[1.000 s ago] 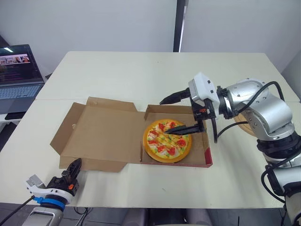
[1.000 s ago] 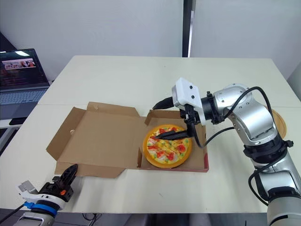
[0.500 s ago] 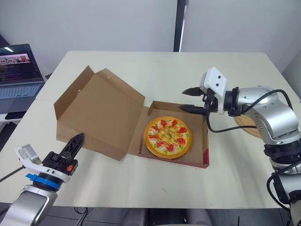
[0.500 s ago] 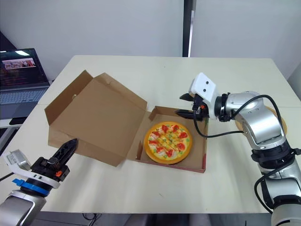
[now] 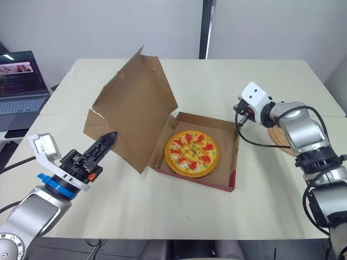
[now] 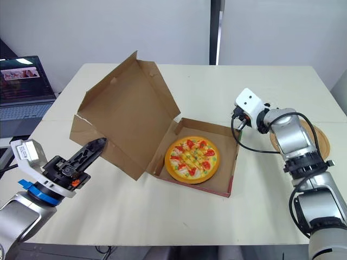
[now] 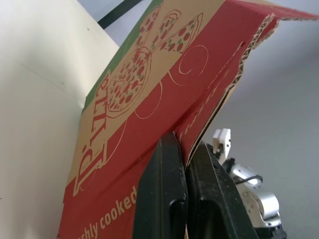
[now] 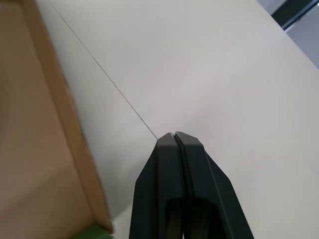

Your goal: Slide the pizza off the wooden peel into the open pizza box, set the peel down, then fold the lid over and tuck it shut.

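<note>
Red-and-green printed lid (image 7: 149, 99), lettering "Pi…" and "…shly cooked"

One pizza (image 6: 192, 159), one box (image 6: 127, 108), one peel (image 6: 321, 141)

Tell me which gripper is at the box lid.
The left gripper: it pinches the lid by its edge flap. The right gripper is shut over bare table.

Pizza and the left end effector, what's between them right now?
The raised cardboard lid stands between the pizza and the left end effector, whose fingers grip the lid's edge, as the left eye view shows.
</note>
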